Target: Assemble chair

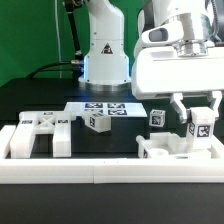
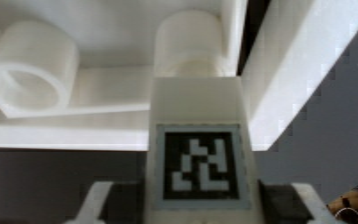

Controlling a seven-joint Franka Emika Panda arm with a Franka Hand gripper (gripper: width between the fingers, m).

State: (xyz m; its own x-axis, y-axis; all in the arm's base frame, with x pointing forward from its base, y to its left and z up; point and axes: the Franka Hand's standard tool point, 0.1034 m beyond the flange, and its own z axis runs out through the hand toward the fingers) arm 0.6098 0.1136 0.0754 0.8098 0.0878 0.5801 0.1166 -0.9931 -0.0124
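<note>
White plastic is filling much of the wrist view. The claw (image 1: pixel 197 116) is clenching a tagged leg block (image 1: pixel 198 128). Its two fingers (image 2: pixel 105 203) are pressing on opposite sides of the block, and the block's black-and-white tag is facing the wrist camera. The block is hanging upright in the grip, its lower end pointing down from the claw.

Directly beneath the claw, a larger white chair part (image 1: pixel 165 148) is lying on the black table (image 1: pixel 120 145), against the long white border rail (image 1: pixel 110 172). I cannot tell whether the held block is touching this part or hovering just over it. In the wrist view the part is showing two rounded posts (image 2: pixel 34 70) beyond the block, one of them lining up with the block's far end.

Just beside the claw, toward the exterior view's left, a small tagged cube (image 1: pixel 157 117) is sitting on the table. A second tagged cube (image 1: pixel 97 122) is resting farther from the claw in the same direction. Near that cube, on its far side, the marker board (image 1: pixel 105 108) is lying flat. Well apart from the claw, at the exterior view's far left, a chunky white slab piece (image 1: pixel 40 135) is resting beside the rail. Behind everything, the arm's base (image 1: pixel 103 55) is standing at the back of the table.
</note>
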